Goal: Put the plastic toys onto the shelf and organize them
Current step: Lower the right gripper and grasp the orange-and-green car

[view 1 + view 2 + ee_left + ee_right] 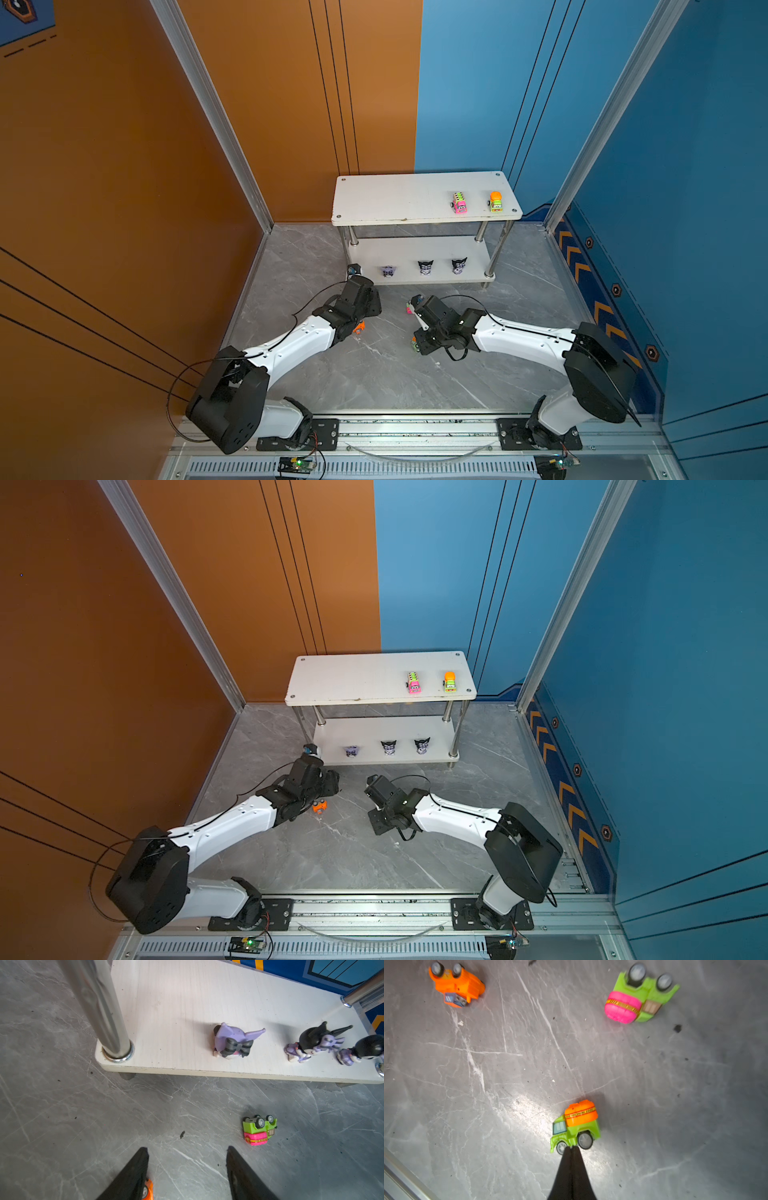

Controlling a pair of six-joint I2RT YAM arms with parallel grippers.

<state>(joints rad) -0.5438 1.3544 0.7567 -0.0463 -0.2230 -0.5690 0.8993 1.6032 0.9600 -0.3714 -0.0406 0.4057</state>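
A small white two-tier shelf (395, 199) stands at the back of a grey, marble-veined bench (374, 374). Its boards are matte and faintly grained, and its round metal posts are shiny. Toward the right end of the top board, two glossy plastic toys sit upright side by side: a pink truck (459, 203) and a green truck with an orange drum (496, 202). On the lower board, three small cat-eared figurines (425, 267) stand in a row near the front edge. One is pale purple with a striped grey bow, and two have black heads and purple ruffles.

Three more toys lie on the bench in front of the shelf. An orange car (456, 987) and a green and pink truck (639, 999) are both overturned, wheels up.

The left pincer (187, 1149) has black tapered fingers (133, 1174) spread wide with nothing between them. The orange car shows below, just beside the inner face of one finger. The green and pink truck lies beyond the tips, nearer the shelf.

The right pincer (571, 1148) is pressed fully together. Its tips hover over the lower edge of a green tanker truck (576, 1126) with a ribbed orange tank, between its wheels. They do not pinch it.
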